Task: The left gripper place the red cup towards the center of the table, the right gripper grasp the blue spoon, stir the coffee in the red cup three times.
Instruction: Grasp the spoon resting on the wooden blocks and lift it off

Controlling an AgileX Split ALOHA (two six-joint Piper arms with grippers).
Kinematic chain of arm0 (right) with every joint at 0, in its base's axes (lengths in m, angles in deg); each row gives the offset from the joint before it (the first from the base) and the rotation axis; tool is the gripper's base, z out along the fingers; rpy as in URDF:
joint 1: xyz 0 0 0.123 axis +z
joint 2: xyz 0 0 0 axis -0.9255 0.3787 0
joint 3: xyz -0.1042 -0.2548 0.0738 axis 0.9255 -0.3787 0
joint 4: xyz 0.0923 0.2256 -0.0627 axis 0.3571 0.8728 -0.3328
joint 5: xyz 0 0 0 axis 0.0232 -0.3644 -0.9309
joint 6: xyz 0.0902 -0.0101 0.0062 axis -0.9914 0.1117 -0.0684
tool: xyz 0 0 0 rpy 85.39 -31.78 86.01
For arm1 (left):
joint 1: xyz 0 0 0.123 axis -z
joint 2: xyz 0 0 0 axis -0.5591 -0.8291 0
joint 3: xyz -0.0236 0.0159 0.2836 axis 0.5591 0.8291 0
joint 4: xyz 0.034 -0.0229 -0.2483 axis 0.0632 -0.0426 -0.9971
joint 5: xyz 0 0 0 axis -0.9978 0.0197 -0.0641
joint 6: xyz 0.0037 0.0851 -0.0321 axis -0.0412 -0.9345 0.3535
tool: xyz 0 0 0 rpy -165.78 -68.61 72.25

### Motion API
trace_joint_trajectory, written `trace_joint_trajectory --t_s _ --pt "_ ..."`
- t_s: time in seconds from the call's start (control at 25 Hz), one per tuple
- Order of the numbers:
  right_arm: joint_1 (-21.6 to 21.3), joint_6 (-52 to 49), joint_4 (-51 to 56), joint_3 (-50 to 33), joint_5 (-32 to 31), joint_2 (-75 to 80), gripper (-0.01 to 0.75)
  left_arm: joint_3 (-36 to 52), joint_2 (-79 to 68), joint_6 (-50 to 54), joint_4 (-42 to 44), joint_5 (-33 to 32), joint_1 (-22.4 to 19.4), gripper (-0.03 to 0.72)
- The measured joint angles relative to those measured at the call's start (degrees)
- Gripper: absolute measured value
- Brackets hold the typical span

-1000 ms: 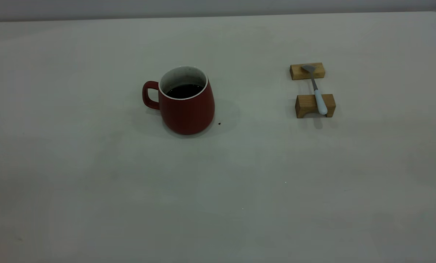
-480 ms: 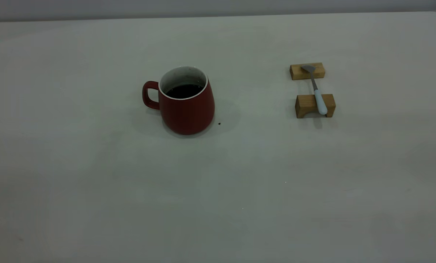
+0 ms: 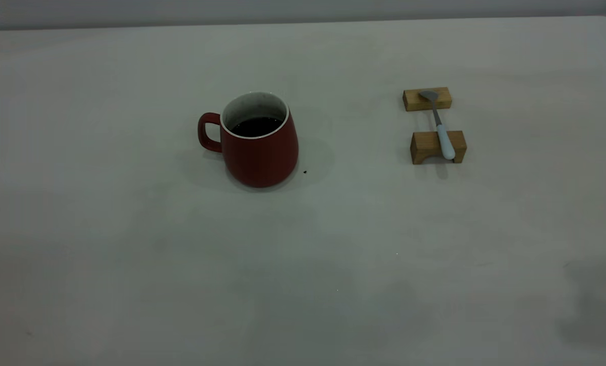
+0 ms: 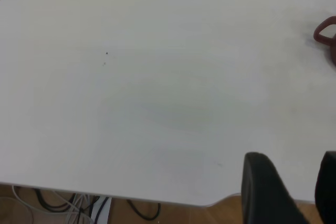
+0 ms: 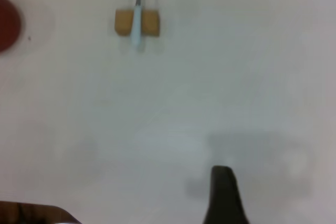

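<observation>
The red cup (image 3: pixel 259 147) stands upright left of the table's (image 3: pixel 303 264) middle, handle to the left, with dark coffee (image 3: pixel 256 126) inside. Only the cup's handle (image 4: pixel 325 31) shows in the left wrist view. The blue spoon (image 3: pixel 439 127) lies across two wooden blocks at the right, bowl on the far block. The right wrist view shows the spoon (image 5: pixel 136 24) and the cup's edge (image 5: pixel 8 22) far off. My left gripper (image 4: pixel 294 182) hovers open over the table's near edge, far from the cup. My right gripper (image 5: pixel 223 192) shows only as a dark tip above bare table. Neither gripper appears in the exterior view.
The far wooden block (image 3: pixel 427 99) and the near wooden block (image 3: pixel 438 147) carry the spoon. A small dark speck (image 3: pixel 305 172) lies right of the cup. Cables (image 4: pixel 79 203) hang below the table's edge. A soft shadow (image 3: pixel 597 305) lies on the front right of the table.
A shadow has spread over the table's front right corner. The cup, the spoon and the blocks have not moved.
</observation>
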Motion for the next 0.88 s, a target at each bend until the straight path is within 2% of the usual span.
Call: trace_joint_trajectory --t_s 0.16,0.32,0.6,0.88 --pt "1.95 4.18 3.48 2.09 8.13 14.71 0.606 0.00 0.00 0.00 0.00 0.00 0.00 0.318" --pt "5.68 5.48 4.44 5.45 12.13 27.72 0.606 0.00 0.00 0.00 0.00 0.00 0.00 0.318" --pt "12.23 5.67 5.06 16.70 13.24 49.28 0.605 0.00 0.00 0.00 0.00 0.00 0.00 0.318" --pt "15.02 5.75 5.06 26.22 12.06 62.53 0.601 0.00 0.00 0.00 0.00 0.00 0.00 0.318"
